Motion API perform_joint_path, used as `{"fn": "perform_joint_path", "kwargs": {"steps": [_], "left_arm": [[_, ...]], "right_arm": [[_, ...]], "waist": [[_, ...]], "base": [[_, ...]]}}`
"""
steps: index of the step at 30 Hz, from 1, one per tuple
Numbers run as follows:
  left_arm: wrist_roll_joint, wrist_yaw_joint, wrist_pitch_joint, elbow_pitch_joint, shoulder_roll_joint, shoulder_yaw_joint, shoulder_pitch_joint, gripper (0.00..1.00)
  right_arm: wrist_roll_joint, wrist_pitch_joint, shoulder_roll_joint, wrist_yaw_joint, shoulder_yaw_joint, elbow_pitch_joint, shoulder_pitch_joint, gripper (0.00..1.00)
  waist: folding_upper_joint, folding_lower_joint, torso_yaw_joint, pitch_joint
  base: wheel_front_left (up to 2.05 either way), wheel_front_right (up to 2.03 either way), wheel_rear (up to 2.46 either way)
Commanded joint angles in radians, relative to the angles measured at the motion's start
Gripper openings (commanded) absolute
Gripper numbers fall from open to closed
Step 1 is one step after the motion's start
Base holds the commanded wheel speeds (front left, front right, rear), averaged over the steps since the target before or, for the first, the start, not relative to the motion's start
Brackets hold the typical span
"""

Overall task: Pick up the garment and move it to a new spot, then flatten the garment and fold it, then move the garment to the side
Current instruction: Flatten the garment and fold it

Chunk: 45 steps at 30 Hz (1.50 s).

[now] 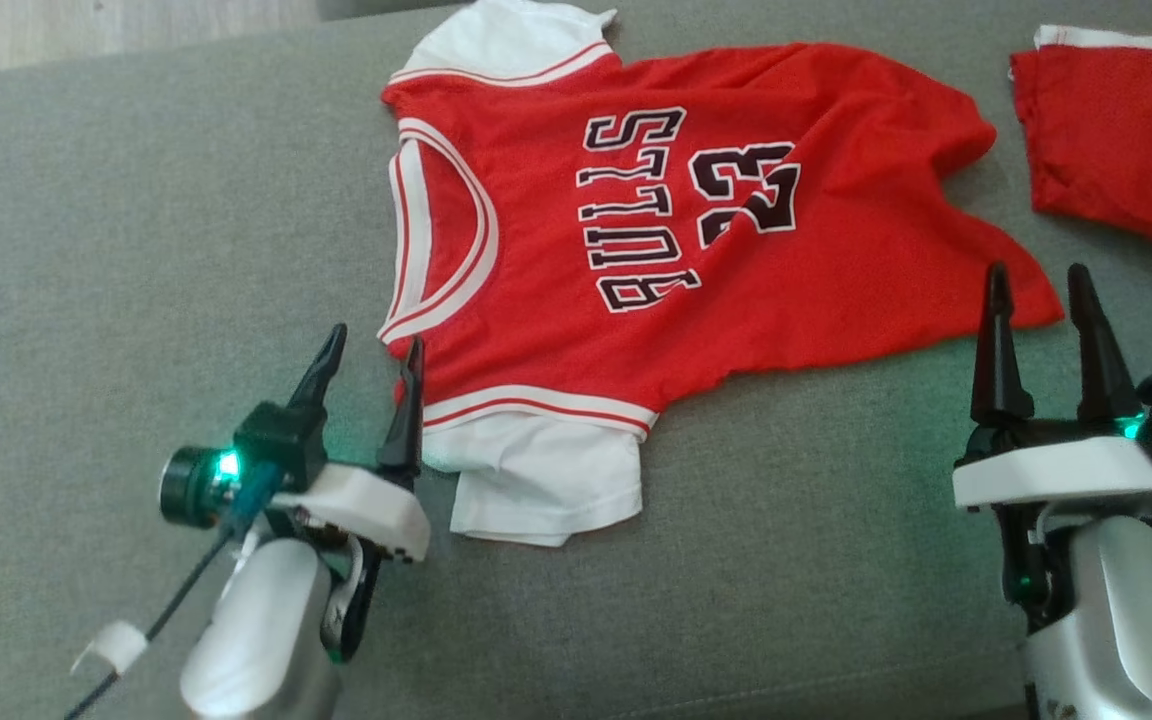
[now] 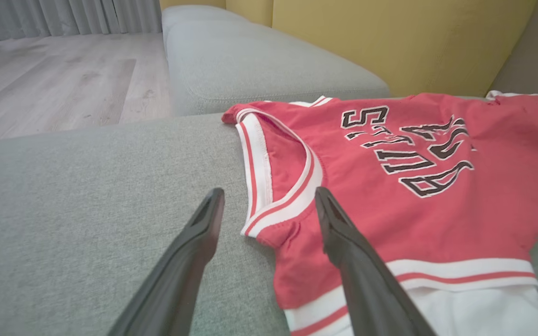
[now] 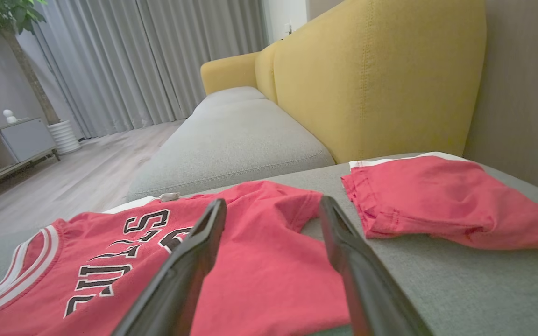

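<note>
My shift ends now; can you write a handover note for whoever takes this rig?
Left hand: open, straddling the collar-side shoulder corner of the jersey, gripping nothing.
Right hand: open, at the hem corner, gripping nothing.
Jersey: spread print-up on the sofa seat, hem rumpled; another red garment lies apart, to its right.
Done: jersey laid out, mostly flat.
To do: smooth, fold, move aside.
</note>
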Motion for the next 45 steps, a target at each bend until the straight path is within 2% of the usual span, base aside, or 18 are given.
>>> {"fn": "perform_joint_path", "kwargs": {"steps": [1,6,17,18,19,22,30,33,34,35,40,45], "left_arm": [[0.005,0.008,0.016,-0.007,0.023,0.024,-0.063,1.0],[0.006,-0.003,0.074,0.068,0.035,0.01,-0.104,1.0],[-0.024,-0.062,0.139,0.169,0.04,-0.016,-0.158,1.0],[-0.024,-0.065,0.142,0.176,0.043,-0.018,-0.164,0.33],[-0.025,-0.067,0.141,0.18,0.047,-0.019,-0.172,0.0],[-0.02,-0.066,0.103,0.18,0.06,-0.014,-0.204,0.0],[-0.002,-0.02,-0.037,0.178,0.083,0.016,-0.316,0.0],[0.006,-0.02,-0.062,0.209,0.086,0.009,-0.353,0.0],[0.007,-0.023,-0.06,0.222,0.084,0.003,-0.356,0.57],[0.006,-0.024,-0.056,0.237,0.081,0.0,-0.357,1.0],[0.009,-0.01,-0.076,0.27,0.068,-0.012,-0.344,1.0],[-0.002,0.01,-0.102,0.235,0.05,-0.006,-0.293,1.0]], "right_arm": [[0.003,0.002,-0.003,-0.002,0.025,-0.048,-0.023,1.0],[0.008,0.007,-0.003,-0.002,0.031,-0.066,-0.012,1.0],[0.012,0.009,-0.003,-0.002,0.035,-0.069,-0.015,1.0],[0.012,0.009,-0.003,-0.002,0.037,-0.069,-0.016,1.0],[0.013,0.009,-0.003,-0.002,0.04,-0.07,-0.017,1.0],[0.013,0.008,-0.003,-0.002,0.046,-0.073,-0.022,1.0],[0.014,0.006,-0.003,-0.002,0.062,-0.075,-0.026,1.0],[0.012,0.007,-0.003,-0.002,0.069,-0.074,-0.029,1.0],[0.012,0.008,-0.003,-0.002,0.071,-0.074,-0.03,1.0],[0.011,0.009,-0.003,-0.002,0.073,-0.074,-0.03,1.0],[0.005,0.012,-0.003,-0.002,0.076,-0.079,-0.028,1.0],[-0.01,0.013,-0.003,-0.002,0.075,-0.09,-0.021,1.0]], "waist": [[0.0,0.0,-0.005,0.014],[0.0,0.0,-0.012,0.03],[0.0,0.0,-0.038,0.055],[0.0,0.0,-0.042,0.057],[0.0,0.0,-0.045,0.061],[0.0,0.0,-0.053,0.07],[0.0,0.0,-0.059,0.079],[0.0,0.0,-0.053,0.077],[0.0,0.0,-0.052,0.076],[0.0,0.0,-0.049,0.074],[0.0,0.0,-0.028,0.06],[0.0,0.0,0.007,0.036]], "base": [[0.0,0.0,0.0],[0.0,0.0,0.0],[0.0,0.0,0.0],[0.0,0.0,0.0],[0.0,0.0,0.0],[0.0,0.0,0.0],[0.0,0.0,0.0],[0.0,0.0,0.0],[0.0,0.0,0.0],[0.0,0.0,0.0],[0.0,0.0,0.0],[0.0,0.0,0.0]]}}
